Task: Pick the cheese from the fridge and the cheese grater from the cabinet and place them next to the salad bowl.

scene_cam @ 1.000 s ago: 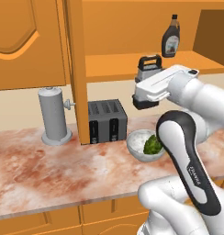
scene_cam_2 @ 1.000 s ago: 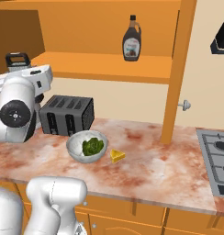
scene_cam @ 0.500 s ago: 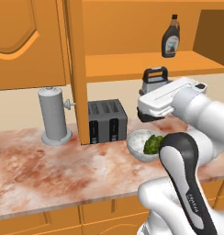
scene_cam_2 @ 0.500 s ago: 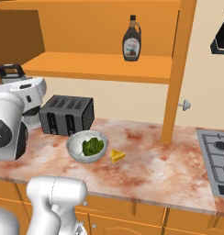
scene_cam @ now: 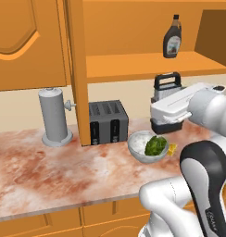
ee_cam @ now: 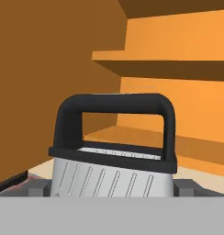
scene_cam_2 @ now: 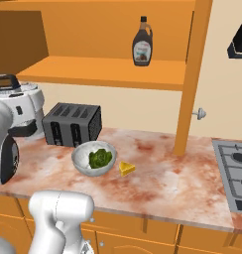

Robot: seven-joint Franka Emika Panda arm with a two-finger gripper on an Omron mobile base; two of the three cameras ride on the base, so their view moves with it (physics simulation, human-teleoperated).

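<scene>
The silver cheese grater [scene_cam: 166, 88] with black handle and black base stands upright between the fingers of my gripper [scene_cam: 166, 111], which is shut on its wide body. It hangs low at the counter, right of the salad bowl [scene_cam: 139, 142] and below the cabinet [scene_cam: 147, 65] shelf. In the hand view the cheese grater [ee_cam: 114, 151] sits between the two fingers of the gripper [ee_cam: 114, 189]. From the right the grater [scene_cam_2: 8, 83] is left of the salad bowl [scene_cam_2: 79, 158]. The cheese [scene_cam_2: 126, 168] lies on the counter beside the bowl, on its other side. The fridge is out of view.
A black toaster [scene_cam: 108, 121] stands behind the bowl. A grey canister [scene_cam: 54, 115] is further left. A dark syrup bottle [scene_cam: 172, 39] stands on the cabinet shelf. A stove [scene_cam_2: 237, 171] lies at the counter's right end. The open cabinet door's edge [scene_cam: 78, 69] stands just left of the toaster.
The hand has carried the grater out of the cabinet, down and to the right toward the counter. Bowl, cheese and toaster have stayed put.
</scene>
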